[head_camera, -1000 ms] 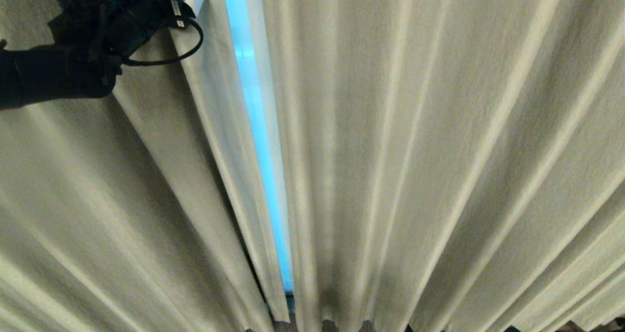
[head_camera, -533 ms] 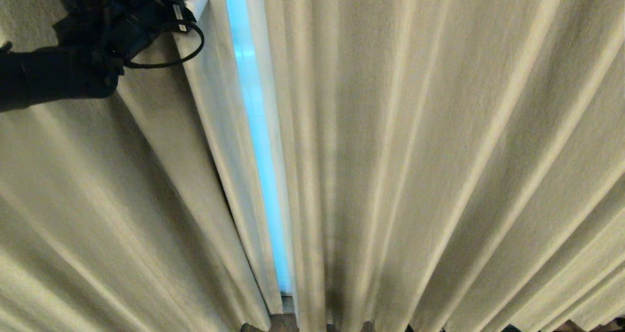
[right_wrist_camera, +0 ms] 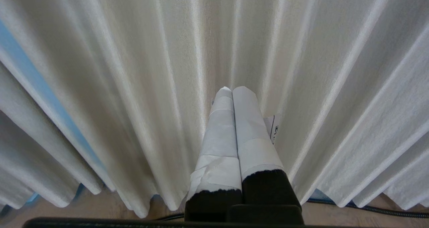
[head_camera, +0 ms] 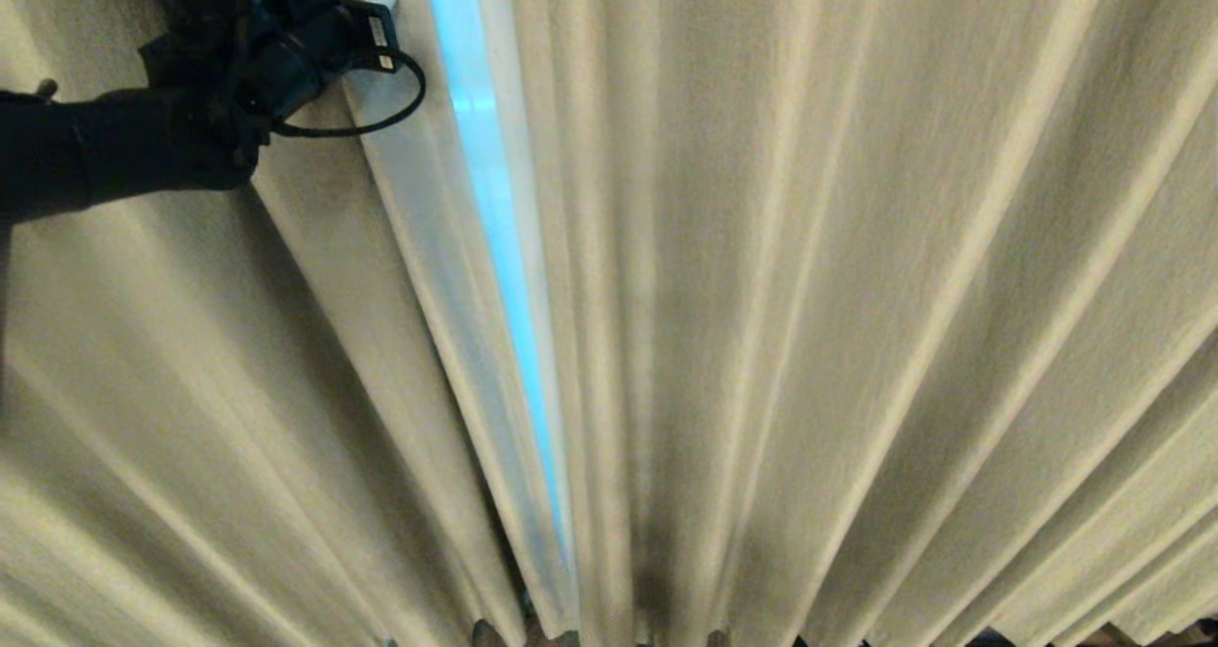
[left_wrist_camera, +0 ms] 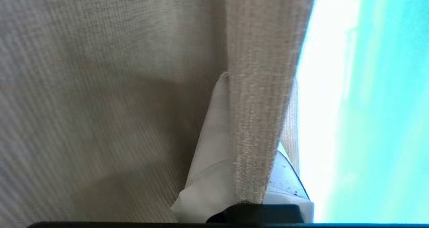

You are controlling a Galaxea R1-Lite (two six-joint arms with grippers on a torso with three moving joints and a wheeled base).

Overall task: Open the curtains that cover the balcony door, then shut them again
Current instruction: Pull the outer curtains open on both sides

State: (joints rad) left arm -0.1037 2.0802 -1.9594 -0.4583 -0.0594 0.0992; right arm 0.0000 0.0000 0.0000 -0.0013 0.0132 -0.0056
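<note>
I hold the left gripper [left_wrist_camera: 254,137] raised, pinching the curtains [head_camera: 809,295] edge; right gripper [right_wrist_camera: 233,90] pressed together; label unreadable.

Wood-tone floor [right_wrist_camera: 100,204] visible low; black cable [right_wrist_camera: 368,210] lying on it; bright blue daylight [head_camera: 476,152] beyond.

A wooden floor [right_wrist_camera: 100,204] and what looks like a black cable [right_wrist_camera: 368,210].

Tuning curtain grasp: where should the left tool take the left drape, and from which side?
Its free leading edge beside the bright gap, approached from the room side. That hem hangs as a narrow fold that fits between the fingers; the left tool is shut on it.
</note>
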